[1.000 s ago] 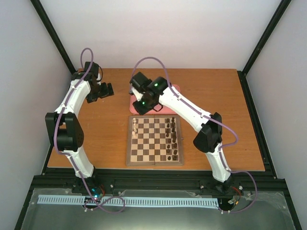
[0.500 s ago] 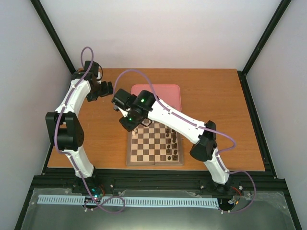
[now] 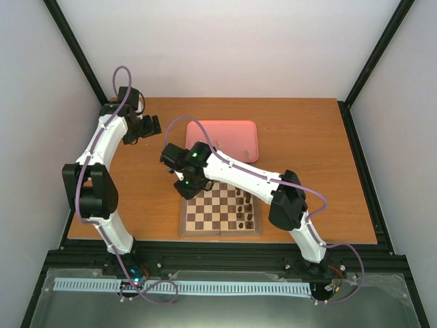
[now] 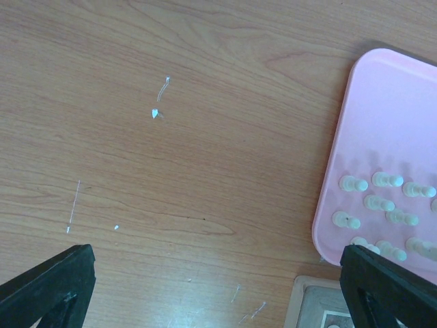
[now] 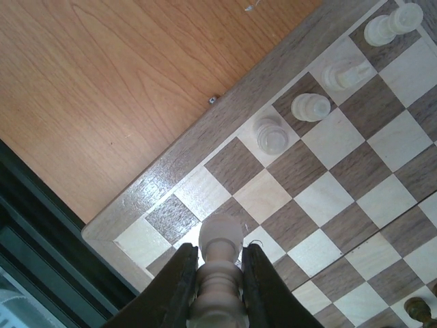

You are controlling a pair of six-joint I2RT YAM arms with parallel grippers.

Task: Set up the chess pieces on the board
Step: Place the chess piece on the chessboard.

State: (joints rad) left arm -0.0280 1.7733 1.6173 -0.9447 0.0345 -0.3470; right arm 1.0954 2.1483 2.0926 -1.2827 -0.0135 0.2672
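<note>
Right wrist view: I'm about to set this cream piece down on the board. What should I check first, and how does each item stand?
1. Grip: ok. The right gripper holds the cream piece upright between both fingers.
2. Free squares: ok. The edge row of the board has bare squares beside the placed cream pieces.
3. Centred over one square: cannot tell. The piece's head hides what lies under it.
4. Height above the board: cannot tell.
5. Other arm clear: ok. The left gripper is open over the table, beside the pink tray, off the board.
</note>
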